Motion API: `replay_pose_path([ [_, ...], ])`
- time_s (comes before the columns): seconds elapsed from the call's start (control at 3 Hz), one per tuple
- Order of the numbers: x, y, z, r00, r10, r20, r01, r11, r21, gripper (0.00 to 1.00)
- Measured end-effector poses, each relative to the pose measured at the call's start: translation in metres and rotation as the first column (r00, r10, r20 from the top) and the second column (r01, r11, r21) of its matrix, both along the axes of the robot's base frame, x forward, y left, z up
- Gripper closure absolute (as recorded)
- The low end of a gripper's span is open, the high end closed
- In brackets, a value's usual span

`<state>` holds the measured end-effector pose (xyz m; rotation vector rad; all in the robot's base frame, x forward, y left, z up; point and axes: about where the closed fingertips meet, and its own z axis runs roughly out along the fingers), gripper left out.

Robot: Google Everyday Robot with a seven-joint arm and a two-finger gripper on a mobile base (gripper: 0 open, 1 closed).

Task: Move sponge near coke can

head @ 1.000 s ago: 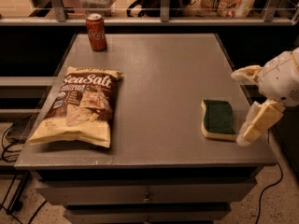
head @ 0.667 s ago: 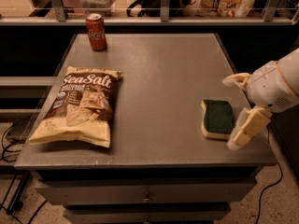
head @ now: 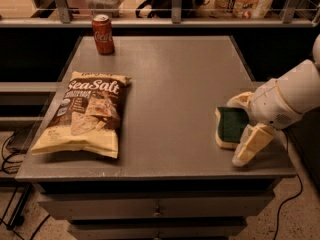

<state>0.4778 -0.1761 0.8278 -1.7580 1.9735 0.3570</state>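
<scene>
The sponge [head: 231, 126], dark green on top over pale yellow foam, lies flat near the table's right front edge. My gripper [head: 242, 130] is open and reaches in from the right. One finger is behind the sponge and the other in front of it, so the sponge's right part lies between them. The coke can [head: 103, 34], red with white script, stands upright at the far left corner of the table, well away from the sponge.
A tan-and-brown "Sea Salt" chip bag [head: 85, 115] lies flat on the left half of the grey table [head: 170, 79]. A railing and shelves with packages run behind the table. Drawers sit below the table's front edge.
My gripper has moved left toward the sponge, from beside its right edge to straddling its right part. The sponge, the can and the bag have not moved.
</scene>
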Motion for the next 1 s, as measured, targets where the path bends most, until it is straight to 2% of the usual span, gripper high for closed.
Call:
replay_pose_path([
  [0.33,0.001,-0.004,-0.004,0.9999,0.000,-0.017,0.000,1.000,0.007,0.41],
  [0.67,0.003,-0.013,0.007,0.9999,-0.011,-0.006,0.011,1.000,0.019,0.64],
  [1.0,0.006,-0.014,0.034,0.9996,-0.010,0.026,0.009,0.999,0.035,0.88],
])
